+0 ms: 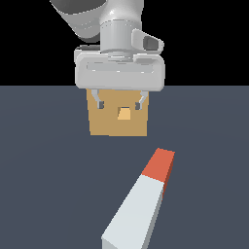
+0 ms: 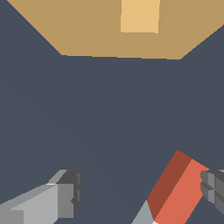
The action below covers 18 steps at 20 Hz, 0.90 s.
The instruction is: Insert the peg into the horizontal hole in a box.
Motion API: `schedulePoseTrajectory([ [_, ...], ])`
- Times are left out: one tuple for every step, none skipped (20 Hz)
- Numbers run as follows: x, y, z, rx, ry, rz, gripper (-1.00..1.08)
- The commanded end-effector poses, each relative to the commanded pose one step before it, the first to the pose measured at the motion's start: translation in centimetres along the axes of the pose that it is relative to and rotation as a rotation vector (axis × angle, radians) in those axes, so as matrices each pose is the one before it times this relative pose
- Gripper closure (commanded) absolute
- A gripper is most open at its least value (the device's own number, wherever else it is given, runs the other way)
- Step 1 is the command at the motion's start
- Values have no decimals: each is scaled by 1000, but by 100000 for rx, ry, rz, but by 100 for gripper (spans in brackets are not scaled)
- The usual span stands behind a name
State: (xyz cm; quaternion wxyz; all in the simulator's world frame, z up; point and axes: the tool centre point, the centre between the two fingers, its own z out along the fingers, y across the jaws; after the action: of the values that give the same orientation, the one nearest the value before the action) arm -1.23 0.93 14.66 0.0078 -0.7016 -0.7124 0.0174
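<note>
The peg (image 1: 138, 209) lies flat on the dark floor, pale grey-white with its red-orange end (image 1: 159, 165) pointing toward the box. The tan box (image 1: 108, 124) stands behind it, its small square hole (image 1: 124, 114) lighter tan in the face. My gripper (image 1: 119, 102) hangs open above the floor in front of the box, holding nothing. In the wrist view the peg's red end (image 2: 181, 192) lies close beside one fingertip (image 2: 213, 189), the other fingertip (image 2: 70, 192) stands far off, and the box (image 2: 87, 37) with its hole (image 2: 140, 16) lies beyond.
A flat dark grey-blue floor (image 1: 48, 185) carries everything. My white hand and arm cover the box's upper edge in the exterior view.
</note>
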Motion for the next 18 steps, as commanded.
schedulePoseTrajectory([
  [-1, 1, 1, 0, 0, 0, -92],
  [-26, 17, 15, -8, 1, 97, -92],
  [-108, 51, 48, -21, 8, 338, -92],
  [-170, 85, 81, -34, 13, 547, -92],
  [-236, 119, 114, -47, 19, 764, -92],
  [-308, 153, 146, -61, 25, 991, -92],
  [-380, 188, 180, -75, 31, 1221, -92],
  [-450, 223, 214, -89, 38, 1450, -92],
  [-524, 259, 248, -104, 46, 1688, -92],
  [-601, 296, 284, -119, 55, 1934, -92],
  [-679, 334, 320, -135, 64, 2187, -92],
  [-761, 372, 358, -151, 76, 2451, -92],
  [-847, 412, 397, -167, 88, 2728, -92],
  [-937, 454, 438, -184, 103, 3017, -92],
  [-1032, 497, 481, -201, 120, 3324, -92],
  [-1096, 526, 510, -212, 134, 3533, -92],
  [-1049, 503, 486, -202, 135, 3383, -92],
  [-991, 475, 458, -188, 134, 3201, -92],
])
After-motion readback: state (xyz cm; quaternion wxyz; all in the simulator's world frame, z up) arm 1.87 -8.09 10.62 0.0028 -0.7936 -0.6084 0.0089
